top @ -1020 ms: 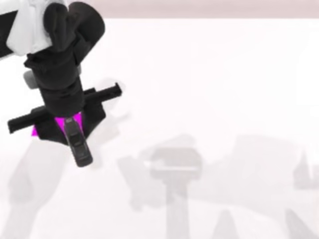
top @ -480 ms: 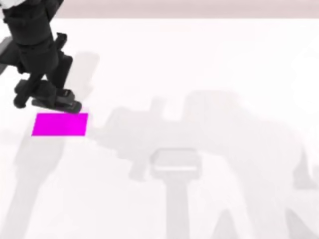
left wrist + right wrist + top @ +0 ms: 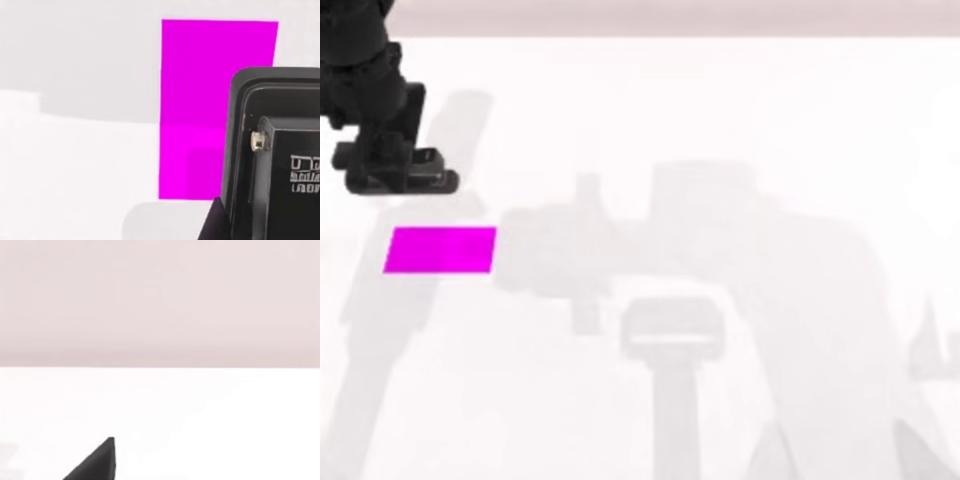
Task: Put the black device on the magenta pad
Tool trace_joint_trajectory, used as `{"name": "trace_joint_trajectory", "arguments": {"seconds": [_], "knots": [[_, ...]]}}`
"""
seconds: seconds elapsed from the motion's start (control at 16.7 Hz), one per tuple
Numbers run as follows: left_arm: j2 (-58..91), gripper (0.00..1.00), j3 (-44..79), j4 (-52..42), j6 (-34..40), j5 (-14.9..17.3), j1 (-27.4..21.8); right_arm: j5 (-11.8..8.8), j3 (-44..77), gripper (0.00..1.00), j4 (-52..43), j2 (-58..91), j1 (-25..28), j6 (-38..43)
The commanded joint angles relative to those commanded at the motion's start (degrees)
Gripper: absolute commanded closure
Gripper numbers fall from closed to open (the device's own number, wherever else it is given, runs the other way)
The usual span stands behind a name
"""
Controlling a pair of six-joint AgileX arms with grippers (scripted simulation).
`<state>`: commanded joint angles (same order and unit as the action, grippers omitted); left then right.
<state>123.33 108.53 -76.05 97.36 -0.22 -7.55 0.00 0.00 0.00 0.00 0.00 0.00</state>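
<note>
Top view: black device lengthwise left-right

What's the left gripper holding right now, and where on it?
The left gripper holds the black device, off the magenta pad; the grip point cannot be told.

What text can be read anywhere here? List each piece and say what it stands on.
Three short lines of pale print on the black device in the left wrist view: too blurred to read.
Magenta pad: plain, no marks.
Top view and right wrist view: no text.
</note>
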Motion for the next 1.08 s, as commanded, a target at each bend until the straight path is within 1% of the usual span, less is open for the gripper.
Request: {"name": "trace_joint_trajectory", "arguments": {"seconds": [0.18, 0.3, 0.6, 0.72, 1.02, 1.08], "knots": [[-0.2, 1.0, -0.3, 0.3, -0.2, 0.0, -0.3, 0.0, 0.0, 0.0, 0.0, 0.0, 0.0, 0.0], [0.2, 1.0, -2.2, 2.3, -0.2, 0.0, -0.3, 0.0, 0.0, 0.0, 0.0, 0.0, 0.0, 0.0], [3.0, 1.0, -11.6, 15.2, 0.0, 0.0, -0.2, 0.0, 0.0, 0.0, 0.0, 0.0, 0.0, 0.0], [3.9, 1.0, -14.8, 19.1, 0.1, 0.0, -0.2, 0.0, 0.0, 0.0, 0.0, 0.0, 0.0, 0.0], [4.3, 1.0, -16.2, 20.5, 0.2, 0.0, -0.2, 0.0, 0.0, 0.0, 0.0, 0.0, 0.0, 0.0], [4.3, 0.92, -16.2, 20.5, 0.2, 0.0, -0.2, 0.0, 0.0, 0.0, 0.0, 0.0, 0.0, 0.0]]}}
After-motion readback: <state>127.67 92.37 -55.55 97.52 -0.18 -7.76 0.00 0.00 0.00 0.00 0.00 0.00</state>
